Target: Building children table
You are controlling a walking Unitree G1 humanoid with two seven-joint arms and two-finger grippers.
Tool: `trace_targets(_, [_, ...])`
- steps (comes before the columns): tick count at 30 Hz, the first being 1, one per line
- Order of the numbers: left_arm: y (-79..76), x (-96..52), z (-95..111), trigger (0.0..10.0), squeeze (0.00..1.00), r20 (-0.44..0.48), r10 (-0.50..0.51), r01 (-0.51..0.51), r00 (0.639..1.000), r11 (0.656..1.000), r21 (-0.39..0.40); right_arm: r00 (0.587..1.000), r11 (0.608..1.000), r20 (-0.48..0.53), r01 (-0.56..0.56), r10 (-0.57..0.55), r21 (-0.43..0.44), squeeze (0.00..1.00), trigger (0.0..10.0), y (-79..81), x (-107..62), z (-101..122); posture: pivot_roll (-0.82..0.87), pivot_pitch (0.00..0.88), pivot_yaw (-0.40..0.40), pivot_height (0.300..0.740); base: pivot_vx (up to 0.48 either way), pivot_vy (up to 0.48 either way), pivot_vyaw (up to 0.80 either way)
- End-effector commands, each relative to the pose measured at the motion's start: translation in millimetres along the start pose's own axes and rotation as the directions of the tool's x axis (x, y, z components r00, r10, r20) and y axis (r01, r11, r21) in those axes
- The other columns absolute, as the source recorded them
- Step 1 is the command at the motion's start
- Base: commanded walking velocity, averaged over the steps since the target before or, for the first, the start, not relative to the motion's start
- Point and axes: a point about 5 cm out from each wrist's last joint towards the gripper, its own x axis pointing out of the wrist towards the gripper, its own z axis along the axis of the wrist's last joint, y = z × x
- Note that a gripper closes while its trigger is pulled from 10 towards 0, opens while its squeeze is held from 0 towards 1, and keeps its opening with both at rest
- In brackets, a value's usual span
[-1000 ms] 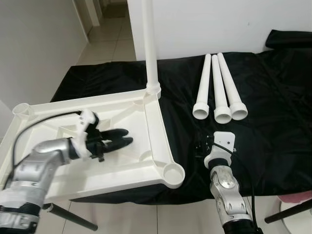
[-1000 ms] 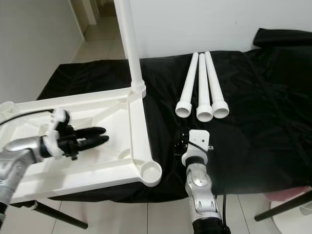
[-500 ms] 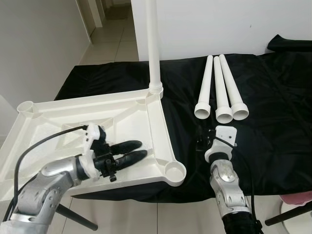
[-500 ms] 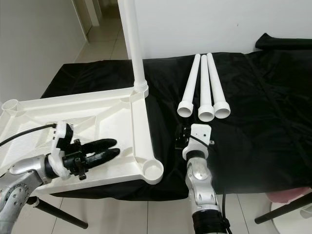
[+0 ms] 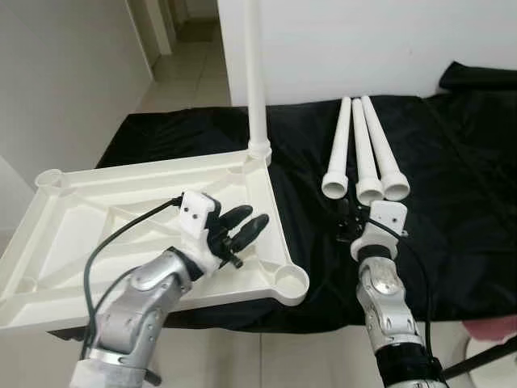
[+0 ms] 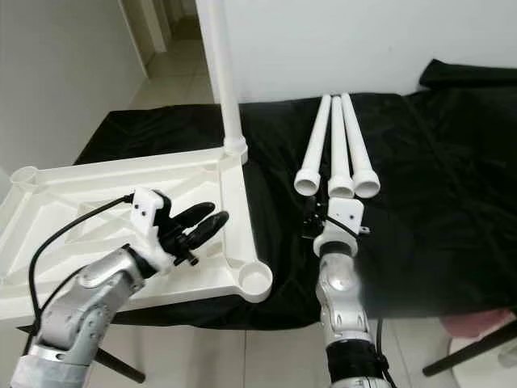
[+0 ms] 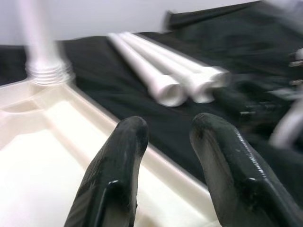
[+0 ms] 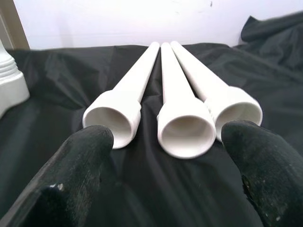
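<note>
The white plastic children's tabletop (image 5: 121,218) lies upside down on the left part of my desk, which is covered in black cloth (image 5: 452,210), and one long white plastic leg (image 5: 255,77) already stands upright in its far right corner socket. The near right corner socket (image 5: 289,283) is an open round cup, and so is the far left one (image 5: 48,177). My left gripper (image 5: 241,231) hovers over the ribbed underside of the tabletop near its right rim, jaws a little way apart and holding nothing; in the left wrist view my fingers (image 7: 118,170) point across the rim toward the loose legs. Those three spare white tapered legs (image 5: 365,153) lie side by side on the cloth to the right of the tabletop, wide open ends toward me. My right gripper (image 5: 355,222) sits just before those open ends, and in the right wrist view its jaws are spread wide, one finger (image 8: 75,175) to either side of the middle one of the three legs (image 8: 180,113), touching none of them.
</note>
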Motion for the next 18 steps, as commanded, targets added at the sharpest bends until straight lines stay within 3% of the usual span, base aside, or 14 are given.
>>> trace_targets(1, [7.8,6.8,-7,10.0,0.00,-0.031,0.104,-0.103,0.994,0.994,0.048,1.000,1.000,0.007,0.012,-0.012,-0.015,0.00,10.0,-2.0,6.4,3,-0.03,0.000,0.065,0.740,0.000,0.000,0.00])
trace_targets(12, [6.2,23.5,0,10.0,0.00,0.020,0.158,-0.159,0.987,0.986,0.053,0.998,0.998,0.011,0.064,-0.064,0.009,0.00,10.0,-15.6,19.0,7,-0.05,0.000,0.066,0.740,0.000,0.000,0.00])
trace_targets(15, [-2.1,31.4,3,10.0,0.00,0.043,0.111,-0.114,0.993,0.992,0.058,0.998,0.994,-0.020,0.063,-0.061,0.087,0.00,10.0,-18.1,22.3,1,-0.05,0.000,0.062,0.740,0.000,0.000,0.00])
trace_targets(17, [-2.1,31.4,3,10.0,0.00,0.043,0.111,-0.114,0.993,0.992,0.058,0.998,0.994,-0.020,0.063,-0.061,0.087,0.00,10.0,-18.1,22.3,1,-0.05,0.000,0.062,0.740,0.000,0.000,0.00])
trace_targets(18, [-8.8,39.7,3,10.0,0.00,0.050,0.081,-0.085,0.995,0.994,0.068,0.997,0.987,-0.048,0.064,-0.057,0.151,0.00,10.0,-18.8,23.7,-4,-0.04,0.002,0.059,0.740,0.000,0.000,0.00])
